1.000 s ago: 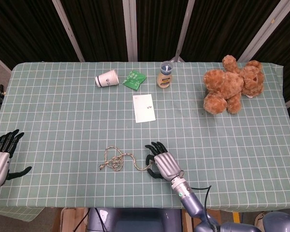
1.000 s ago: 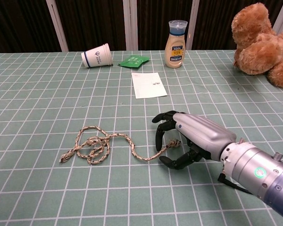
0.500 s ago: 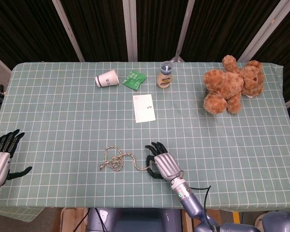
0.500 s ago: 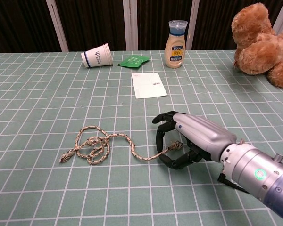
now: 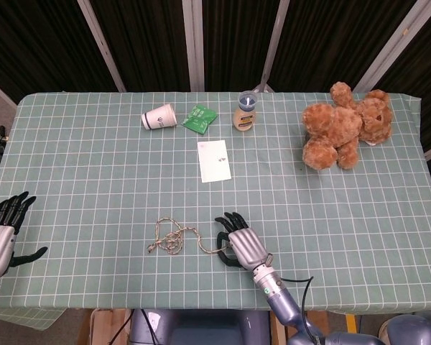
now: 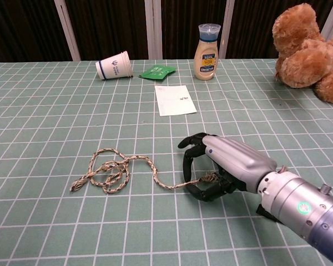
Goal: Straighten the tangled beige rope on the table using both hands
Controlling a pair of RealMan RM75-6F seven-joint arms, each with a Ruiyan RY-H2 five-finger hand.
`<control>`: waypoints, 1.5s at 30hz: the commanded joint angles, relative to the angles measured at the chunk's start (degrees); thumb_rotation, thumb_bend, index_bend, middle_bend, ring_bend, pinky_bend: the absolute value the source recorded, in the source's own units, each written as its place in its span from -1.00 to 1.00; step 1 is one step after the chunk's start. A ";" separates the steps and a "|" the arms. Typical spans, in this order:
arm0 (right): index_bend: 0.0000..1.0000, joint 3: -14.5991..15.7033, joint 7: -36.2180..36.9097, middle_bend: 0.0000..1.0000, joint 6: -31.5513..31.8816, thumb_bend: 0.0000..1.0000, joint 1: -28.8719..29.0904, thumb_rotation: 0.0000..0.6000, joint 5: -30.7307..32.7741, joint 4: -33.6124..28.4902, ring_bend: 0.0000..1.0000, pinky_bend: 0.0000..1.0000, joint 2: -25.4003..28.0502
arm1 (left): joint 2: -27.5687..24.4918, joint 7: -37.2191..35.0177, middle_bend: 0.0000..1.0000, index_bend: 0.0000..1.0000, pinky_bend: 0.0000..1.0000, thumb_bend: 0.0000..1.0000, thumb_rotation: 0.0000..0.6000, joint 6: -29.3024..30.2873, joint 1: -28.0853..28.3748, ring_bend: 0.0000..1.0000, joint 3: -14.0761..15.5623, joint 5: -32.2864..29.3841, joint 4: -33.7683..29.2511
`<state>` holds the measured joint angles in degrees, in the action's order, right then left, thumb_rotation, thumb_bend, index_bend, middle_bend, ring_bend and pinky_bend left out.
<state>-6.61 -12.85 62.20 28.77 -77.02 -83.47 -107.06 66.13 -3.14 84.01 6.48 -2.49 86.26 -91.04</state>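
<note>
The beige rope [image 5: 174,237] lies near the table's front edge. Its left part is a tangle of loops [image 6: 108,172]; one strand runs right to my right hand [image 6: 225,166]. That hand [image 5: 238,243] rests on the cloth with its fingers curled down over the rope's right end and the thumb drawn in under it, pinching the end. My left hand [image 5: 3,231] hangs at the table's left edge with fingers spread and nothing in it, far from the rope; the chest view does not show it.
At the back stand a tipped paper cup [image 5: 159,117], a green packet [image 5: 199,118] and a sauce bottle [image 5: 245,111]. A white card [image 5: 214,160] lies mid-table. A brown teddy bear [image 5: 345,131] sits back right. The green checked cloth [image 5: 93,180] covers the table.
The right hand's thumb and fingers have drawn closer together around the rope's right end, and the hand has shifted slightly. The tangle and the left hand have stayed put.
</note>
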 commanded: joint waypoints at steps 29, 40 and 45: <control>0.27 -2.94 -0.66 -0.61 2.46 -0.11 -0.39 1.00 0.83 -7.56 -1.00 -1.00 10.21 | -2.23 15.21 -0.95 -0.44 -1.00 -0.57 1.00 -12.49 9.17 -1.00 -2.06 -2.19 -16.05; 0.27 -2.90 -1.57 -0.61 2.96 -0.11 -0.72 1.00 2.34 -9.91 -1.00 -1.00 12.13 | 7.85 27.77 -0.86 -0.24 -1.00 -0.40 1.00 -17.38 13.40 -1.00 -2.46 -9.88 -19.11; 0.27 -2.82 -1.73 -0.61 3.14 -0.11 -0.81 1.00 2.98 -9.95 -1.00 -1.00 12.38 | 12.79 31.18 -0.83 -0.17 -1.00 -0.28 1.00 -17.89 14.38 -1.00 -2.43 -14.22 -19.13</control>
<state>-9.45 -14.58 65.30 27.97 -74.09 -93.43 -94.70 77.28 26.99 66.48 20.28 -4.87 73.66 -110.08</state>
